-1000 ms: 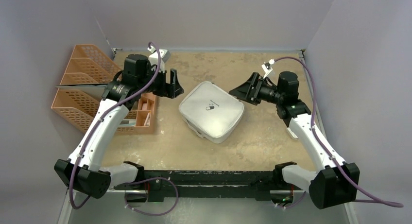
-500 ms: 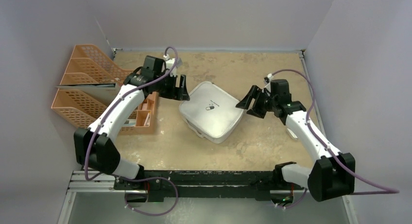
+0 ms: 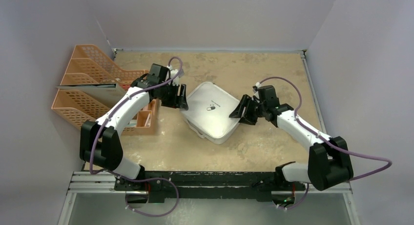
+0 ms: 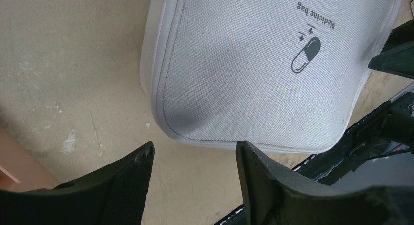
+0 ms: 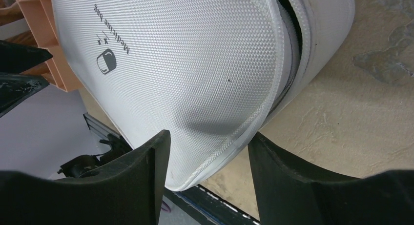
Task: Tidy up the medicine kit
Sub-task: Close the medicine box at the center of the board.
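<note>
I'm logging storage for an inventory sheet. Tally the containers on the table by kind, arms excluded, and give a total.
Medicine kit: 1
Orange mesh file trays: at least 2 (the tiers overlap, so an exact count is not possible)
Small orange divided box: 1
Total: at least 4

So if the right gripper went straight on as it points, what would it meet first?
The pale grey-white soft-shell medicine kit: its lid corner lies between the right gripper's open fingers, though contact is unclear.
</note>
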